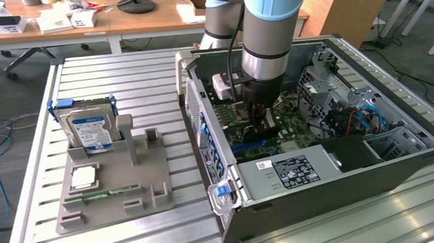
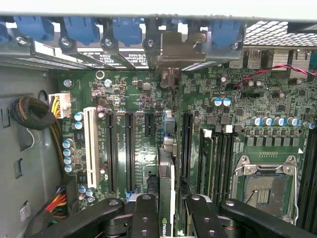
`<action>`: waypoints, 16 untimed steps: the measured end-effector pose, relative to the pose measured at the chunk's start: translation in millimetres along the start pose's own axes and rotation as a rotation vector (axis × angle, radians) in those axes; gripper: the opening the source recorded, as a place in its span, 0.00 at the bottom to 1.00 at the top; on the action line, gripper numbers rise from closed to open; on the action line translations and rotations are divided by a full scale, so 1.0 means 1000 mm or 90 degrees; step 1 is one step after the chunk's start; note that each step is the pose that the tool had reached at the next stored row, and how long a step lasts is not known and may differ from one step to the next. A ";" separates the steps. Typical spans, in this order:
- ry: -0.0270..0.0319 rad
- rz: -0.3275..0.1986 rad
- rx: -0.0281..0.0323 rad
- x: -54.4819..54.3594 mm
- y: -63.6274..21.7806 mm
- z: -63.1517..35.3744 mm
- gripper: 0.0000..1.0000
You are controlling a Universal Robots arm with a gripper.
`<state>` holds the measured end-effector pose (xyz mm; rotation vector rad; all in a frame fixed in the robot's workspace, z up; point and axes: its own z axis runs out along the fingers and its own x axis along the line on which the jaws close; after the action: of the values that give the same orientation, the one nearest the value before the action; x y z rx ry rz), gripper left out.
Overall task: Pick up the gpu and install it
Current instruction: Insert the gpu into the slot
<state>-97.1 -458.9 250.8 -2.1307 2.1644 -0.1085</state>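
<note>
gpu inside case, above motherboard

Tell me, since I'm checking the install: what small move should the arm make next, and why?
Probably a small, straight push down toward the motherboard. The gripper is shut on the gpu, which stands edge-on and upright over the board inside the computer case. Whether its edge has already met a slot is hidden.
</note>
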 end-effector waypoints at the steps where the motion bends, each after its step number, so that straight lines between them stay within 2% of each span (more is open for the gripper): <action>1: 0.0000 0.000 0.0001 0.000 0.0001 0.0001 0.26; 8: 0.0000 -0.001 0.0004 0.002 0.0001 0.0003 0.26; 12: -0.0005 -0.005 0.0002 0.002 -0.0037 0.0008 0.26; 16: -0.0008 -0.007 0.0001 0.002 -0.0042 0.0009 0.26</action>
<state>-92.8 -460.6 250.4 -2.1427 2.1516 -0.1082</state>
